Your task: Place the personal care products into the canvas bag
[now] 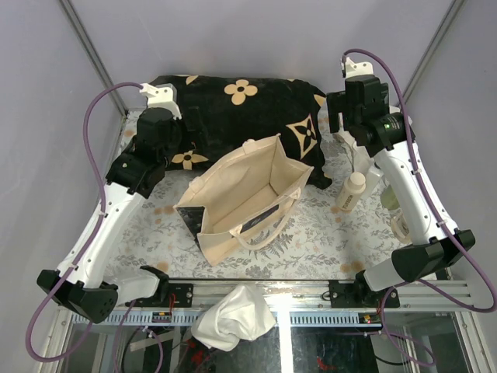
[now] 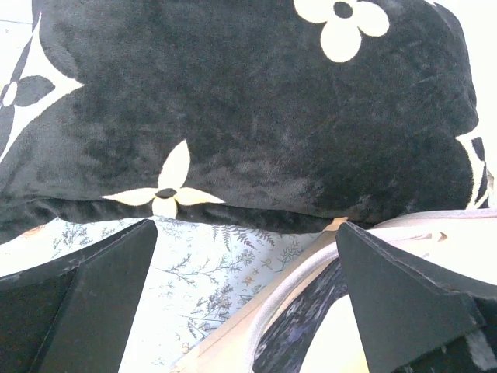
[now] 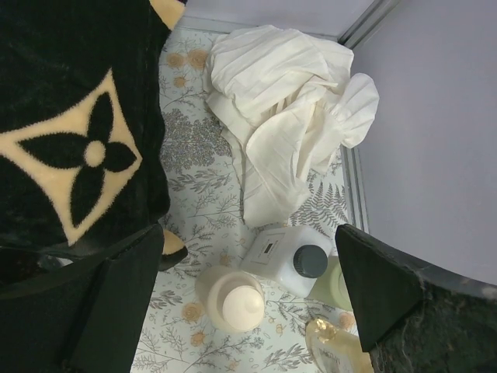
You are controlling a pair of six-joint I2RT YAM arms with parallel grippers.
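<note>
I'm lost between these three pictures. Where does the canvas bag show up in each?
Top external: the canvas bag stands open in the middle, in front of the black cushion.
Left wrist: the canvas bag sits bottom right, only edge and handle, under the black cushion.
Right wrist: not in it.
Shared landmark: the black cushion, on the left there.

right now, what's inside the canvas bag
Nothing visible: from above, the canvas bag shows only bare cream lining. Its near bottom edge, behind the front wall, is hidden.
</note>
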